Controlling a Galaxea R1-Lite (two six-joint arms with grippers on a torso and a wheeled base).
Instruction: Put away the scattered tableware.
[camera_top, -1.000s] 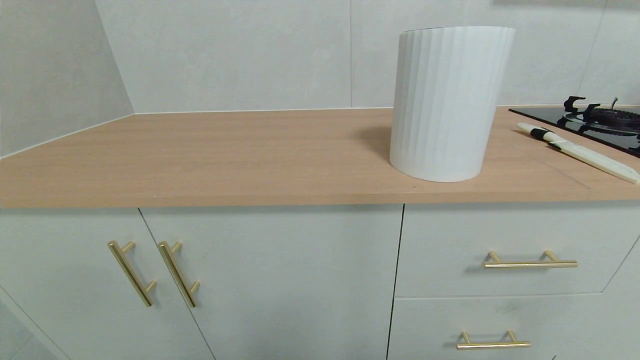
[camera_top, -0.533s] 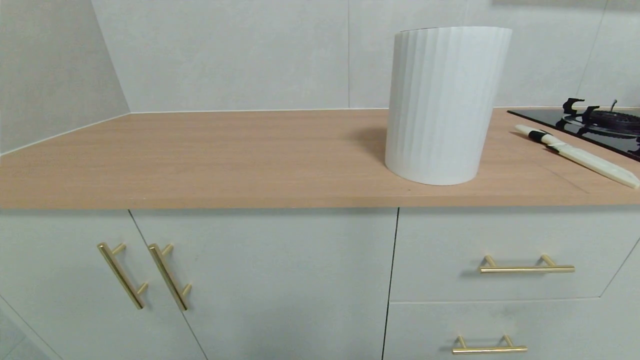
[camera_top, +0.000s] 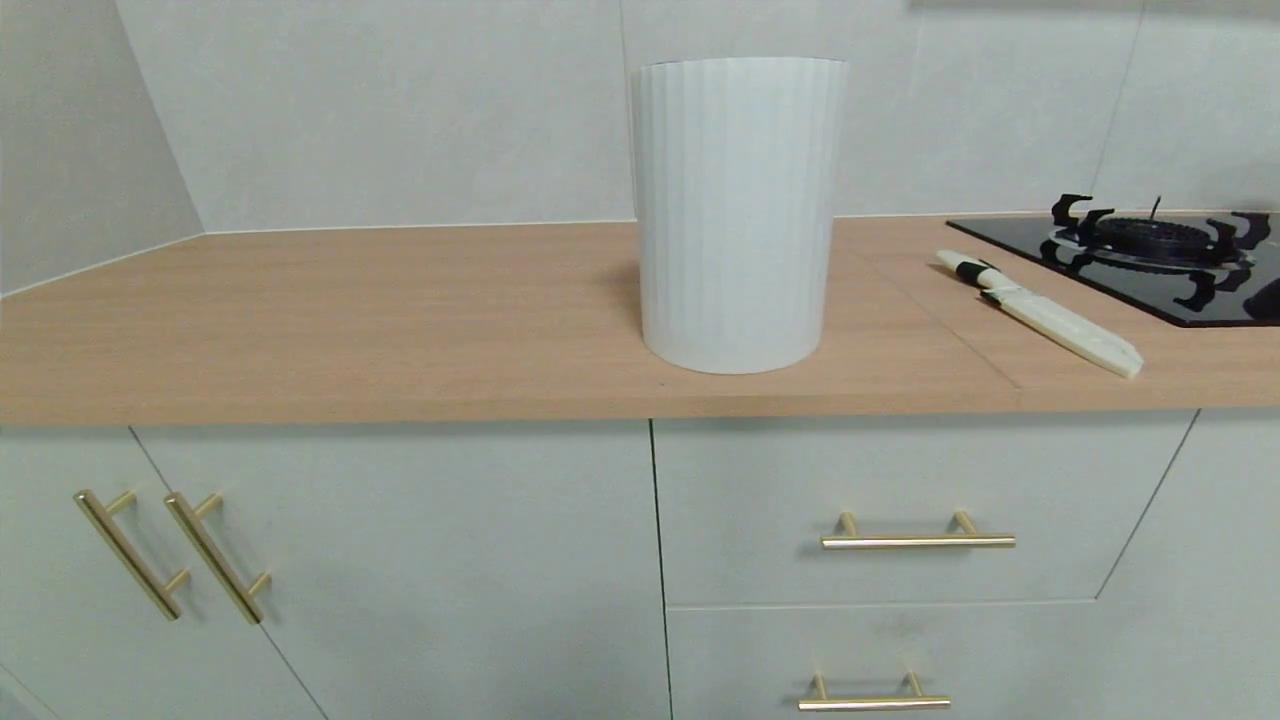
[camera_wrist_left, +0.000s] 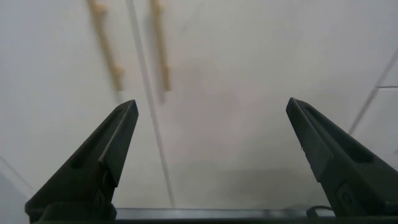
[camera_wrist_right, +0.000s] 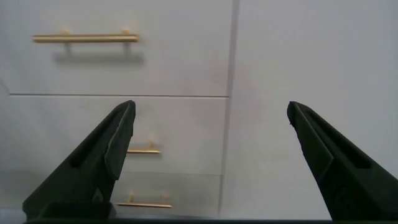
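Observation:
A tall white ribbed container (camera_top: 737, 212) stands on the wooden countertop (camera_top: 350, 320) near its front edge. To its right a white knife (camera_top: 1040, 314) with a black band lies flat, angled toward the stove. My left gripper (camera_wrist_left: 211, 112) is open, facing white cabinet doors with two gold handles (camera_wrist_left: 163, 46). My right gripper (camera_wrist_right: 211, 112) is open too, facing the drawer fronts with a gold handle (camera_wrist_right: 85, 38). Nothing is between either pair of fingers.
A black gas hob (camera_top: 1150, 250) sits at the counter's right end. Below the counter are cabinet doors with gold handles (camera_top: 215, 555) on the left and drawers with gold handles (camera_top: 918, 540) on the right. Tiled walls close the back and left.
The head camera has turned to the right: the container, knife and cabinets have all shifted left in the picture, and more of the hob shows.

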